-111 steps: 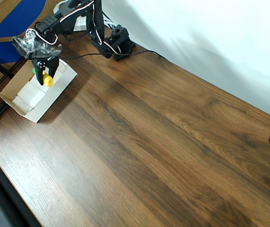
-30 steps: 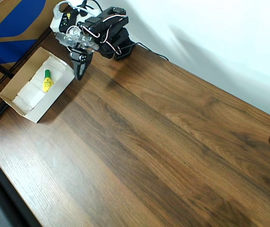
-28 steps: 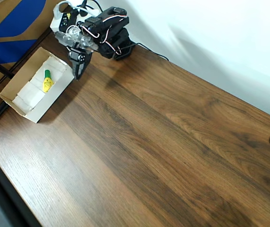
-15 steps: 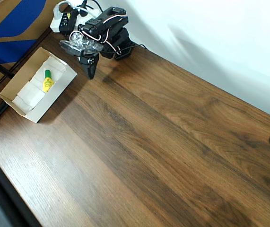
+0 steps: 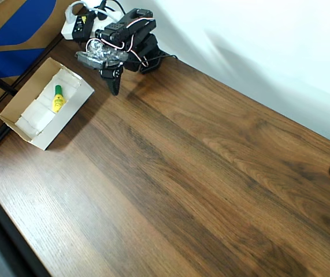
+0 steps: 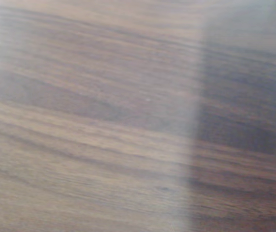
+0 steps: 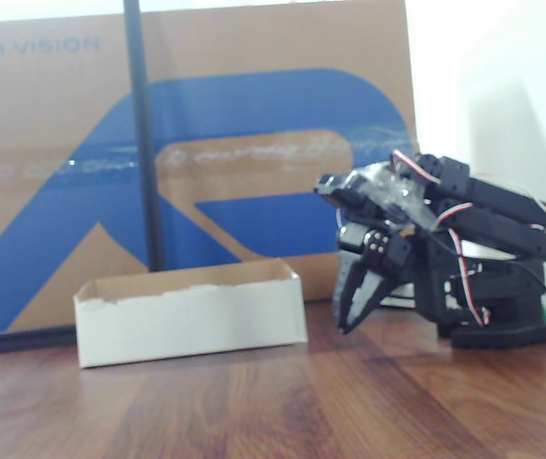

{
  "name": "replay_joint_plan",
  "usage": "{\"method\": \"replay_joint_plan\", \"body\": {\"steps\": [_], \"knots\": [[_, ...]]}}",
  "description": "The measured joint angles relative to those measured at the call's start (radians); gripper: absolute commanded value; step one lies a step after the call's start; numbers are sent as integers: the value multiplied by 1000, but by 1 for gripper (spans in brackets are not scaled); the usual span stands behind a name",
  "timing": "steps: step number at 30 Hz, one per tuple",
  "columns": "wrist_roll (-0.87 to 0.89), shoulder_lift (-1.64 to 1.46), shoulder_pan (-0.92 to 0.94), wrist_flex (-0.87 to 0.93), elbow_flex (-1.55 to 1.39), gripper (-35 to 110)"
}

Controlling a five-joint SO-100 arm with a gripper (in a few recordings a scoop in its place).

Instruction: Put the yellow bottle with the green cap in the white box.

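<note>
The end effector [image 5: 116, 88] released the yellow bottle [image 5: 58, 100] into the white box [image 5: 66, 118] and withdrew.

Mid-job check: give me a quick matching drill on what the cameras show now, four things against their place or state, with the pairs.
Things:
1. yellow bottle
2. white box
3. hand
4. brown-and-blue carton

Places or states:
A. standing behind the box
B. lying inside the box
C. empty, off to the box's right in the overhead view
D. on the table at its left end in the overhead view

Pairs: 1-B, 2-D, 3-C, 4-A
</note>
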State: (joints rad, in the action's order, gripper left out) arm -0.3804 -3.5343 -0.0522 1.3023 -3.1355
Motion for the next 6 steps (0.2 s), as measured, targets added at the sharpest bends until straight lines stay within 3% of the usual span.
{"method": "replay_joint_plan", "body": {"steps": [6], "knots": [[-15,-5,-5,8,0,0]]}}
